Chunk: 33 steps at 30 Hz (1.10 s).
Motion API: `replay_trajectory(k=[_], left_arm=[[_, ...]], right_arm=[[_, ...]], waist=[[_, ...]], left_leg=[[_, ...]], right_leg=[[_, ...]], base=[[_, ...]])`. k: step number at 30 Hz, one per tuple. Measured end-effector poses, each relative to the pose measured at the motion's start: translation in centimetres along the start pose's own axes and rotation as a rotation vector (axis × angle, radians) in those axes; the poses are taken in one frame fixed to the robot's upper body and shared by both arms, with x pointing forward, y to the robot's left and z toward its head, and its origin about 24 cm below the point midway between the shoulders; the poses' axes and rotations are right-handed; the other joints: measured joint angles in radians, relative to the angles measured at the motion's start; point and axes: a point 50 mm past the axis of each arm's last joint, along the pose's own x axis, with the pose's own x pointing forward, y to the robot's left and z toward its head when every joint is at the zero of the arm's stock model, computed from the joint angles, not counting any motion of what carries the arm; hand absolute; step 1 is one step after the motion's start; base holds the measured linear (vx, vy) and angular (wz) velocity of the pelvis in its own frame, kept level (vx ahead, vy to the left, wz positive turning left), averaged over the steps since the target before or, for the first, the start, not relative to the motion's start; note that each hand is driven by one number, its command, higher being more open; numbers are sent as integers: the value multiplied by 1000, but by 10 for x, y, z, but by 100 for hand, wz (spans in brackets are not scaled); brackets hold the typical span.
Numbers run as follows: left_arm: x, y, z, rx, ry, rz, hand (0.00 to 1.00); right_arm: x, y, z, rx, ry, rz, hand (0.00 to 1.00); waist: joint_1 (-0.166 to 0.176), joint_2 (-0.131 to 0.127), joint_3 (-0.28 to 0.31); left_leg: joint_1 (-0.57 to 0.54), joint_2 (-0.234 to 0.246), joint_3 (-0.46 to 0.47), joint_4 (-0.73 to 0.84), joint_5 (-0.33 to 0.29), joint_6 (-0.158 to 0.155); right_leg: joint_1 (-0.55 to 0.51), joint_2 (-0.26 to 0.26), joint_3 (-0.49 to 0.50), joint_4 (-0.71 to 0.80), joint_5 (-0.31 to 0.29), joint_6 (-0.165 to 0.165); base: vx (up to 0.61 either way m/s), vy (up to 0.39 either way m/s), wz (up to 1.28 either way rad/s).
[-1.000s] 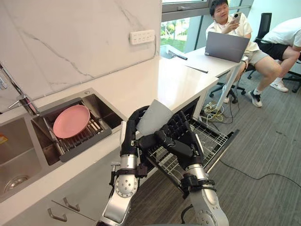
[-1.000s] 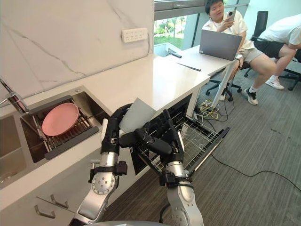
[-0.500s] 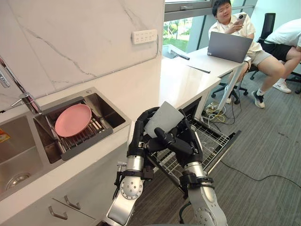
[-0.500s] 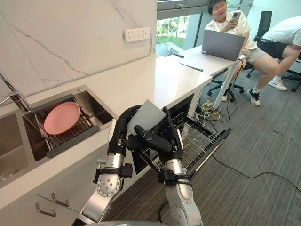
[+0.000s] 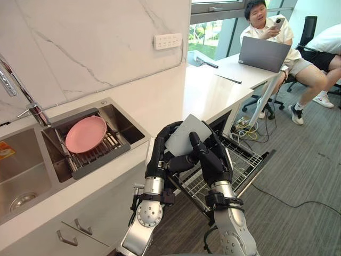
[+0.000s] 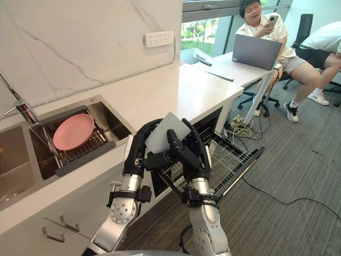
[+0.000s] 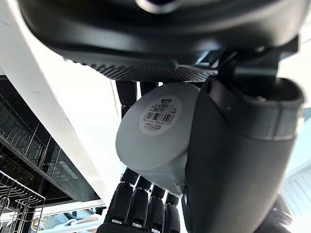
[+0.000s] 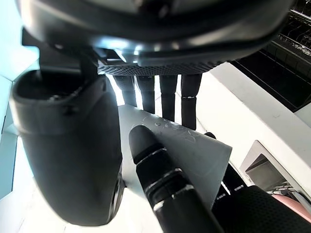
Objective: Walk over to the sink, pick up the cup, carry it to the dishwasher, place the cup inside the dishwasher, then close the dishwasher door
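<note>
A pale grey cup [image 5: 184, 136] hangs tilted between my two hands, just above the open dishwasher's pulled-out wire rack [image 5: 241, 164]. My left hand [image 5: 160, 154] wraps it from the counter side, fingers curled over its wall. My right hand [image 5: 216, 166] closes on it from the dishwasher side, thumb lying up across its front. The left wrist view looks at the cup's labelled base [image 7: 156, 130], thumb [image 7: 228, 160] beside it. In the right wrist view the cup's wall [image 8: 192, 145] sits between the thumb [image 8: 68, 145] and the straight fingers [image 8: 167, 97].
The sink [image 5: 125, 121] to the left holds a pink plate [image 5: 85, 134] on a rack, beside a tap [image 5: 24, 93]. White counter [image 5: 205, 90] runs behind the dishwasher. The lowered door [image 5: 262, 161] juts onto the grey floor. Two people sit at a desk with a laptop [image 5: 264, 53].
My right hand has closed on the cup and its thumb now lies across the cup's front. The cup has shifted slightly toward the dishwasher. The camera has moved a little.
</note>
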Motion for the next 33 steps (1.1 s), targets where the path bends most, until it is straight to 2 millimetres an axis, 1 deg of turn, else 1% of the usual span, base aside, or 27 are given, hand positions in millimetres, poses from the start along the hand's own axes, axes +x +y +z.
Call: replay_trajectory(k=[5,6,23,29,33], left_arm=[[0,0,0,0,0,0,0],[0,0,0,0,0,0,100],[-2,-1,1,-10,-14,-18,100],[-4,1,1,-11,-7,-8,100],[-6,3,7,-28,-28,4,100]], right_arm=[[0,0,0,1,-1,-1,0],[0,0,0,1,-1,-1,0],[4,-5,7,2,-40,-35,0],[9,-8,14,-5,-77,-53,0],[11,-11,21,-10,-113,-71,0]], waist=[[0,-2,0],[0,-3,1],[0,-7,1],[-1,-7,1],[0,-7,1]], left_leg=[[0,-1,0,-2,0,0],[0,-1,0,-2,0,0],[1,-2,0,-7,0,0],[1,-1,0,-7,0,0],[1,-1,0,-9,0,-1]], right_leg=[[0,-1,0,-2,0,0],[0,-1,0,-2,0,0],[0,-1,-1,-3,0,0],[0,-1,-1,-3,0,0],[0,-1,-2,-3,0,0]], base=[[0,0,0],[0,0,0],[0,0,0],[0,0,0],[0,0,0]])
